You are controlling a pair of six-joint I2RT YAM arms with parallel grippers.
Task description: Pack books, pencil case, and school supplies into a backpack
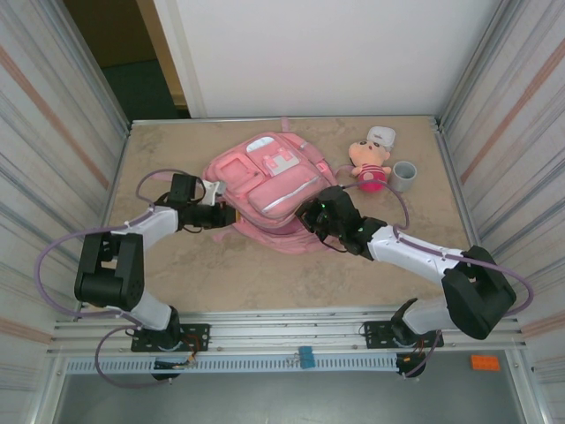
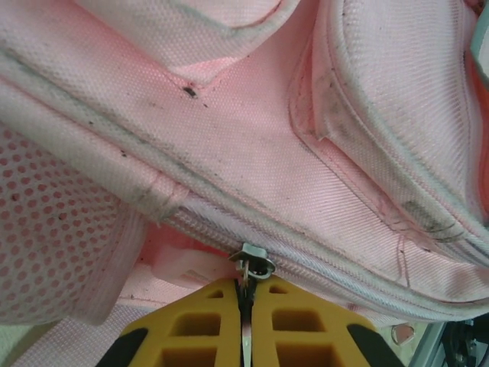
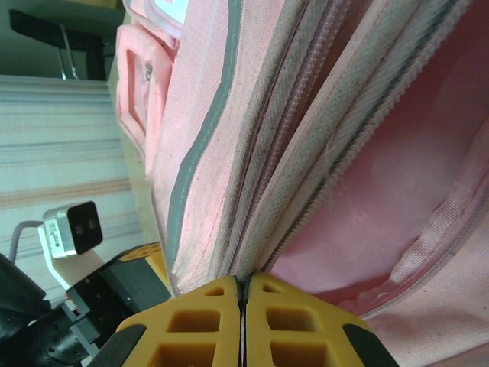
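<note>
Left claw tight on backpack zipper pull

Links: left arm and right arm, white shells between bulky black joint housings.
Cables: lavender cables looping loosely beside each arm.
Bases: black bases on black bolted plates.
Fingers: left gripper and right gripper, yellow-orange, moulded with rectangular pockets, black at the outer corners.
Camera: wrist camera of the left arm, a pale grey box with a black lens face.
</note>
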